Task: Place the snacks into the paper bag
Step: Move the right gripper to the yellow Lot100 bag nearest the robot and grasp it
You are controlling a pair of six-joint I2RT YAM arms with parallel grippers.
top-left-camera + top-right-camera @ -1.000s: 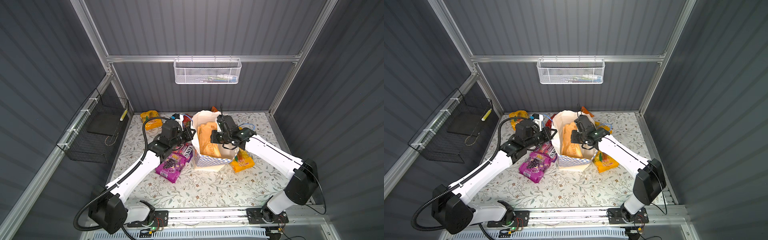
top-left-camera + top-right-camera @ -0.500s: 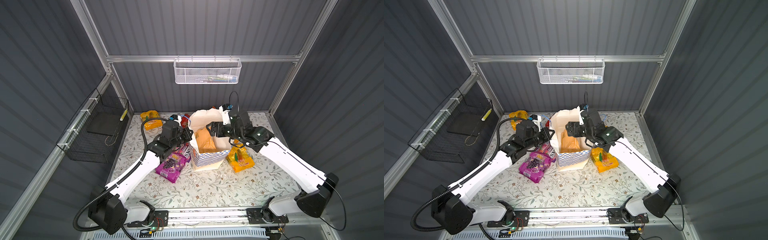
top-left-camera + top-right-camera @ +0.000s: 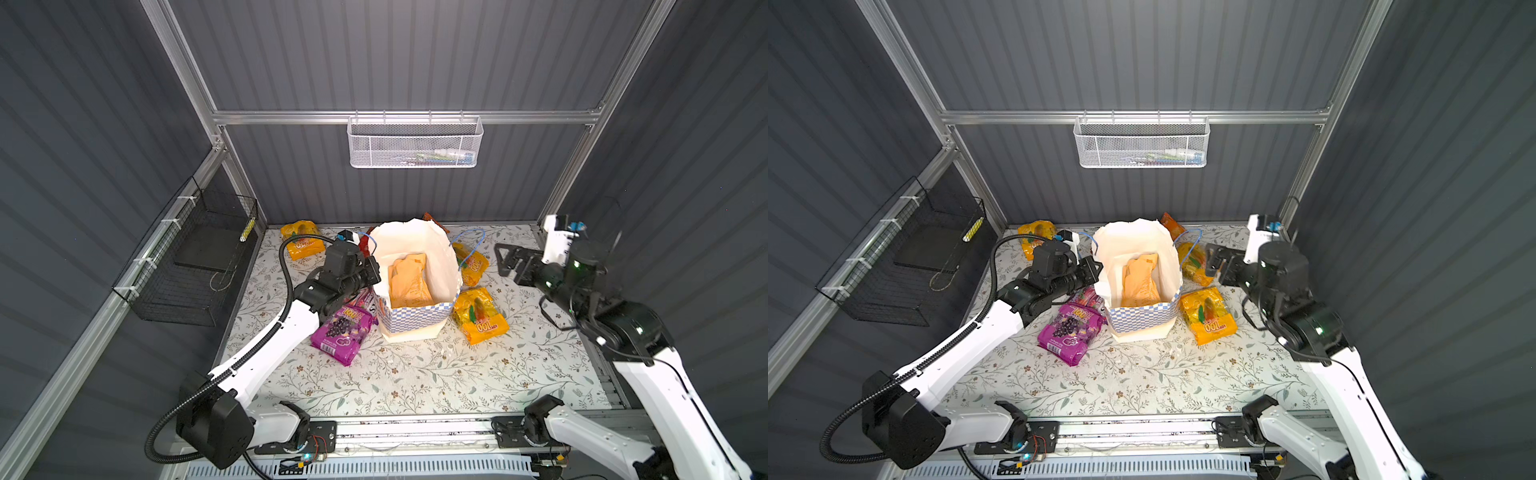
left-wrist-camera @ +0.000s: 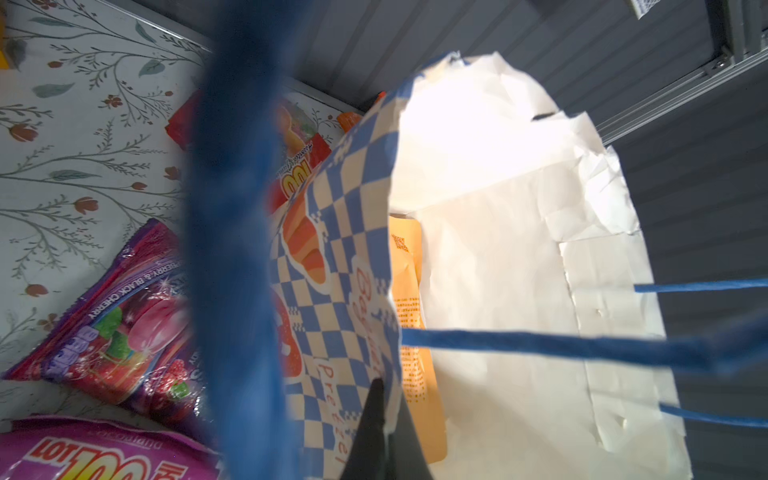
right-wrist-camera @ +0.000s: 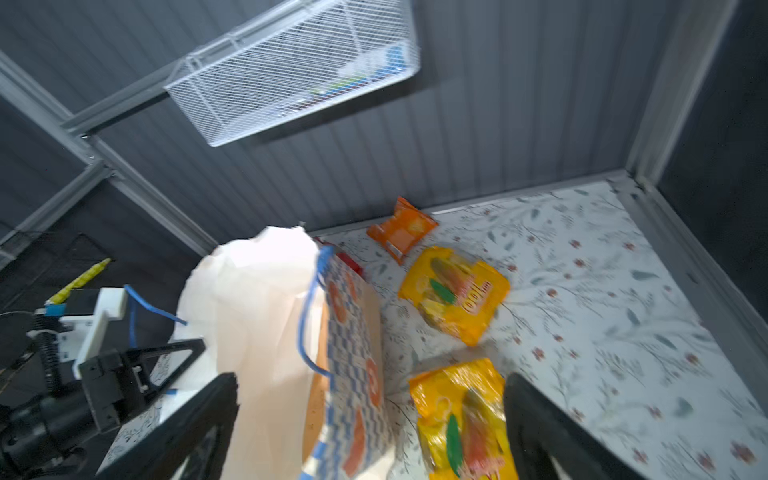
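Pinching the bag (image 3: 415,322) rim in the shut jaws of the left gripper (image 3: 374,272), propping the mouth open; in the left wrist view, clamped on the checkered wall. Holding the jaws of the right gripper (image 3: 498,259) spread wide, empty, off to the bag's right.

Left to right: a back yellow packet (image 3: 301,245), well apart from the bag; a purple packet (image 3: 341,330) and a FOX'S packet (image 4: 124,324) just beside the bag's left side; a red packet (image 4: 178,124) behind that side; the bag upright in the middle, an orange packet (image 3: 409,282) inside; a small orange packet (image 3: 430,217) behind; then a rear yellow packet (image 3: 471,264) and a front yellow packet (image 3: 480,316), both just beside the bag.

Seemingly between packets: one in, most out. Next, probably: lowering onto the front yellow packet, nearest the open jaws; closing on a crinkly edge; lifting clear over the rim; releasing inside.
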